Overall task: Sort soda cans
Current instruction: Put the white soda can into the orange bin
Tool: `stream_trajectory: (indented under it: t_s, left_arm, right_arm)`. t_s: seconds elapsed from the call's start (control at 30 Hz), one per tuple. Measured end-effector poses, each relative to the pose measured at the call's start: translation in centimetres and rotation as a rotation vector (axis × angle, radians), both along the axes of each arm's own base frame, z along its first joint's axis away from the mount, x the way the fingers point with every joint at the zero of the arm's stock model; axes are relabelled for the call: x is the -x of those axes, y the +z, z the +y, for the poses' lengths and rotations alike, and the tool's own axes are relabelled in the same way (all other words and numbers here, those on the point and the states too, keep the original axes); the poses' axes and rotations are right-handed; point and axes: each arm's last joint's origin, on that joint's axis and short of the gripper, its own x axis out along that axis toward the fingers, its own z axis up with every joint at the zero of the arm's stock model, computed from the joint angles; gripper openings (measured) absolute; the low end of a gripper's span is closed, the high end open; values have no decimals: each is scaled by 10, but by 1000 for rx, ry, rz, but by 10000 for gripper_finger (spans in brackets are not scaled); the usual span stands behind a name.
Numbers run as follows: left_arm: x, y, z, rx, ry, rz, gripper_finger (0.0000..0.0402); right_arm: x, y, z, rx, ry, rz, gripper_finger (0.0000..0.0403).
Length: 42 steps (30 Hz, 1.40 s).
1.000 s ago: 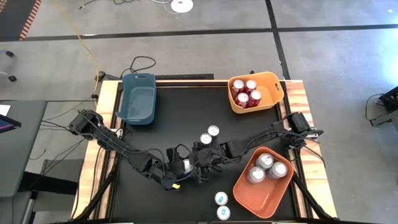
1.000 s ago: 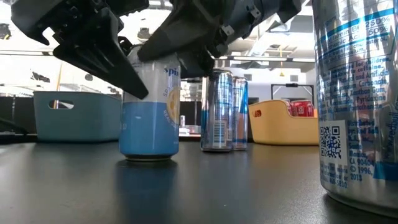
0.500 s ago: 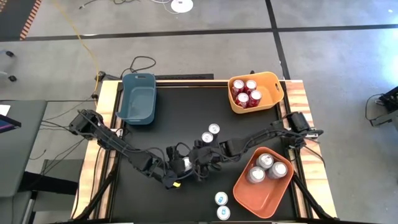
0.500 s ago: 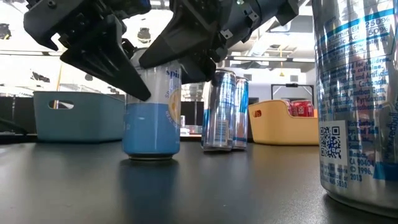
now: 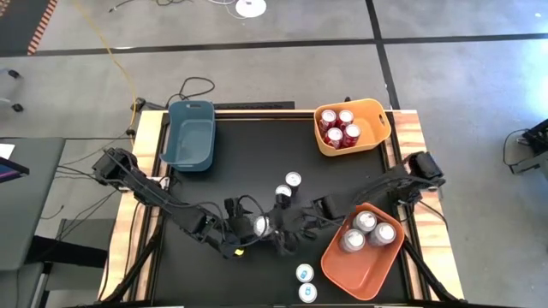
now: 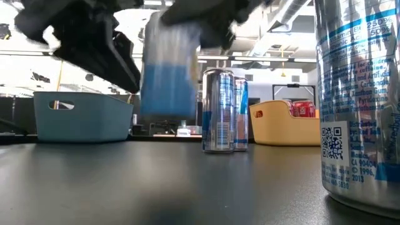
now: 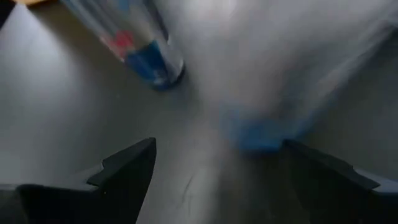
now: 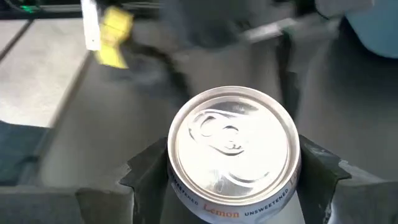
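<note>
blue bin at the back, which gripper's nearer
Left. The left gripper sits mid-table, diagonally in front of the blue bin; the right gripper, holding a blue can, is beside it, slightly farther.

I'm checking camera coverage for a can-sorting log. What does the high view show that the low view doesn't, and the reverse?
Only the high view shows the orange bin with its silver cans, and which bin lies where on the table.

Only the low view shows that the blue can hangs clear of the tabletop, and the print on the near silver can.

Both show the blue bin, the yellow bin of red cans, and the two standing cans.
</note>
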Motion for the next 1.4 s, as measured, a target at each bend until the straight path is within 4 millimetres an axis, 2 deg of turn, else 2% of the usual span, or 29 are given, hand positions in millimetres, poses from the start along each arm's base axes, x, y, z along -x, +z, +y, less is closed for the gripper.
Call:
stream_trajectory:
  t_s: [0.37,0.57,0.73,0.83,0.97,1.23,1.4]
  left_arm:
    - [0,2,2,-111,5,-17,339]
    - [-7,4,12,-155,60,-48,339]
    - [-13,5,27,-189,120,-52,339]
    - [-18,6,36,-181,154,-63,339]
    - [-21,7,42,-171,177,-78,339]
    - [-23,7,43,-143,170,-85,339]
    - [-23,7,43,-122,176,-89,339]
  right_arm:
    - [55,61,27,-11,-24,-84,269]
    - [110,88,41,33,-79,-60,269]
    - [163,106,48,-40,-127,-32,269]
    - [191,107,52,-83,-167,10,269]
    - [218,97,63,-113,-200,94,269]
    - [251,81,93,-222,-209,170,269]
    - [268,68,108,-221,-216,211,269]
